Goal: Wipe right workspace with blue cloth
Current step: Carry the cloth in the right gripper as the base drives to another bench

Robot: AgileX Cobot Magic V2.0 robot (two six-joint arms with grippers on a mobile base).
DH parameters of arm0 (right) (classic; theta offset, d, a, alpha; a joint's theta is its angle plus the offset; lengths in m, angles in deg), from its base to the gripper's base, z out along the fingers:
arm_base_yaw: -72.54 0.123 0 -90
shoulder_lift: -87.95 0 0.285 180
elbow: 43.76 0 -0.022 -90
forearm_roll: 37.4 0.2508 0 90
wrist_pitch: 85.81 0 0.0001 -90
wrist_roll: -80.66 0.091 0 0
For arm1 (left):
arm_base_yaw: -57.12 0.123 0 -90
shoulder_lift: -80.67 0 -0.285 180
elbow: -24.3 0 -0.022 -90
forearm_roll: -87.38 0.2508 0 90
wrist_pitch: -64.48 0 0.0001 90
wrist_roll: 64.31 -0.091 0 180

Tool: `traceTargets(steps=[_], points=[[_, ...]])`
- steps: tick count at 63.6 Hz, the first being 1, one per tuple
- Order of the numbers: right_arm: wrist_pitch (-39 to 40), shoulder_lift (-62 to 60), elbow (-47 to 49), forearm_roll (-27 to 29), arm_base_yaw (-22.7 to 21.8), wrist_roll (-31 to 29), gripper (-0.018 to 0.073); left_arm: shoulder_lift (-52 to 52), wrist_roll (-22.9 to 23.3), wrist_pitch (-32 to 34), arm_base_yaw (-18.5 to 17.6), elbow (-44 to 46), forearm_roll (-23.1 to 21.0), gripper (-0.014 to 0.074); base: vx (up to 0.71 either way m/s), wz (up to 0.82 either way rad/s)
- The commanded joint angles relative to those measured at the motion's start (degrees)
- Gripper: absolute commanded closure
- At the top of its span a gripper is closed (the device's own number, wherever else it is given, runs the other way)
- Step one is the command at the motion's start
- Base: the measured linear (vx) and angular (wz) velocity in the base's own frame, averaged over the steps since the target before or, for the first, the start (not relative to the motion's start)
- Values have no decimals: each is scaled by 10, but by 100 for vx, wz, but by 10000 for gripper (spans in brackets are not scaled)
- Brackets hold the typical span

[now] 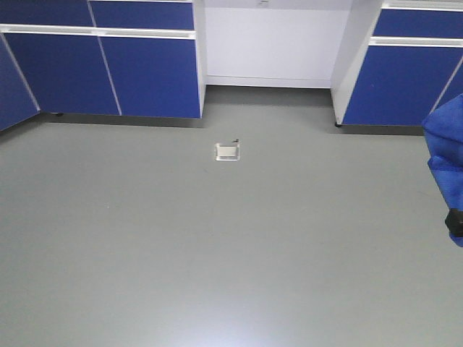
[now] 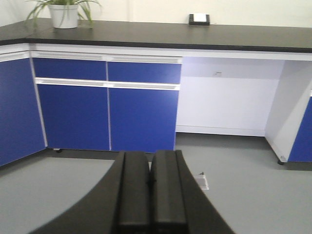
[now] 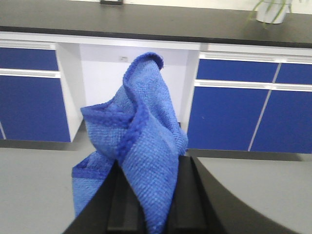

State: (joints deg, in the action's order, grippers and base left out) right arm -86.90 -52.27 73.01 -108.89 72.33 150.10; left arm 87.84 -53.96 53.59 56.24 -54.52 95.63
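The blue cloth (image 3: 141,136) bunches up in folds out of my right gripper (image 3: 152,170), which is shut on it. In the front view the cloth (image 1: 445,152) hangs at the right edge, above the grey floor. The right workspace (image 3: 170,22) is a long matte black benchtop ahead of both wrists and well away from the cloth; its small black box with a white face (image 2: 199,19) stands at the back by the wall. My left gripper (image 2: 150,156) is shut with nothing in it, its fingers pressed together and pointing at the benchtop (image 2: 219,38).
Blue cabinet doors (image 2: 141,117) and a white knee recess (image 2: 224,102) run under the benchtop. A potted plant (image 2: 63,12) stands at the benchtop's left end in the left wrist view. A small metal floor socket (image 1: 228,151) sits in the grey floor.
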Motion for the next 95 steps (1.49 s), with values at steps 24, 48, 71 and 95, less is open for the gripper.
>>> traceTargets(steps=[24, 48, 71, 95], points=[[15, 0, 18, -7, -2, -4, 559, -9, 5, 46, 3, -18, 1, 602, 10, -24], [15, 0, 18, -7, -2, -4, 559, -9, 5, 46, 3, -18, 1, 602, 20, -26], [15, 0, 18, -7, -2, -4, 559, -9, 5, 46, 3, -18, 1, 602, 31, -21], [15, 0, 18, -7, -2, -4, 559, -9, 5, 46, 3, -18, 1, 602, 38, -13]])
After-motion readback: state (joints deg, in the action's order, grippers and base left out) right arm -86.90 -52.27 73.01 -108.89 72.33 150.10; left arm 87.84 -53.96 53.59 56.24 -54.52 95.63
